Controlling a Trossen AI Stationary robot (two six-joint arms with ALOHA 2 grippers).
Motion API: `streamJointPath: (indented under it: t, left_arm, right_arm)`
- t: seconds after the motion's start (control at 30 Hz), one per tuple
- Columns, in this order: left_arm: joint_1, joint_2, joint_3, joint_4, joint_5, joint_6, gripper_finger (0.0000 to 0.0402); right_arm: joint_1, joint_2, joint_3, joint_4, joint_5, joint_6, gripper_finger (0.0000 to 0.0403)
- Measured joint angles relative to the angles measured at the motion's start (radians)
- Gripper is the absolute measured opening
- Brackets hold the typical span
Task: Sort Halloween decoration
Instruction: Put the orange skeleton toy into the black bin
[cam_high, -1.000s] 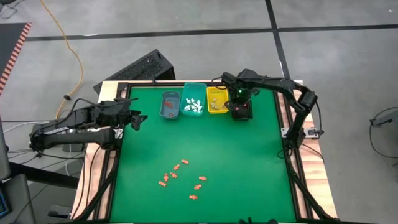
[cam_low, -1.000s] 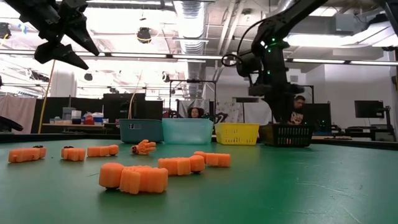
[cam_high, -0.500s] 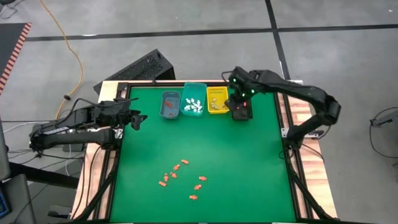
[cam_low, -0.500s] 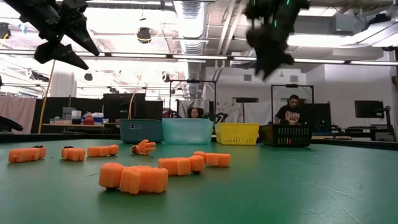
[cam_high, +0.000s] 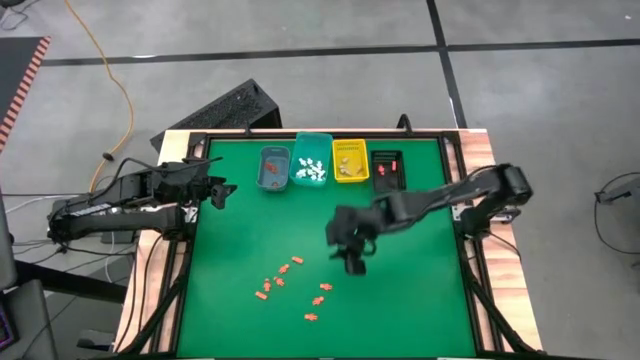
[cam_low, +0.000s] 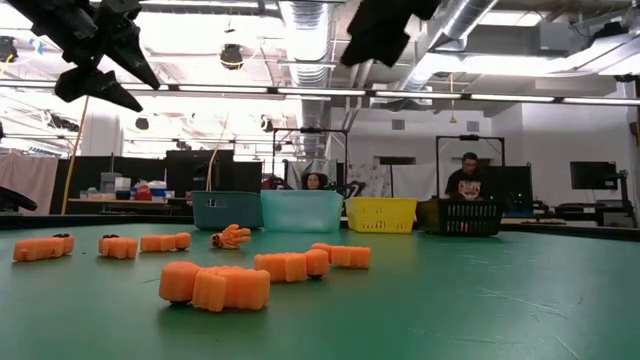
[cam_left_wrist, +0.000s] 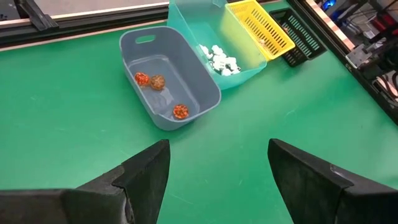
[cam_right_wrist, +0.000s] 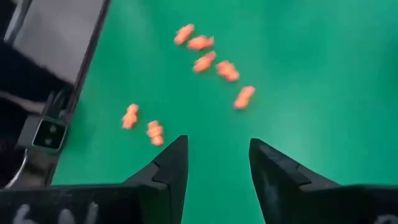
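Several tiny orange decoration pieces lie loose on the green mat near its near edge, also in the low view and the right wrist view. White pieces lie in the teal bin. Three orange-brown pieces lie in the blue-grey bin. My right gripper hangs open above mid-table, just to the far right of the loose pieces. My left gripper waits open at the left edge, above the mat.
Four small bins stand in a row at the far edge: blue-grey, teal, yellow and black. A dark frame borders the mat. People sit in the room beyond the table.
My right arm has swung fast from over the black bin at the far edge toward the near left, and now hangs over mid-table beside the loose orange pieces. In the low view it has gone from bin height to the picture's top. The pieces have not moved.
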Motion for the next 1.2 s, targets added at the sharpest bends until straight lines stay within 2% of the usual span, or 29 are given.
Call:
streamJointPath:
  t: [0.3,0.5,0.77,1.07,1.2]
  left_arm:
    - [0.000,0.000,0.000,0.000,0.001,-0.046,0.0261]
    - [0.000,0.000,0.000,-0.001,0.002,-0.071,0.0261]
    - [0.000,0.000,0.000,-0.001,0.001,-0.087,0.0261]
    - [0.000,0.000,0.000,-0.002,0.002,-0.088,0.0261]
    - [0.000,0.000,0.000,-0.002,0.002,-0.088,0.0261]
  right_arm:
    - [0.158,0.221,0.000,0.042,0.027,0.015,0.0153]
    - [0.210,0.338,0.000,0.087,0.144,0.042,0.0152]
    - [0.198,0.385,0.001,0.175,0.178,0.071,0.0152]
    - [0.212,0.448,0.005,0.198,0.202,0.107,0.0151]
    - [0.222,0.466,0.005,0.166,0.237,0.165,0.0132]
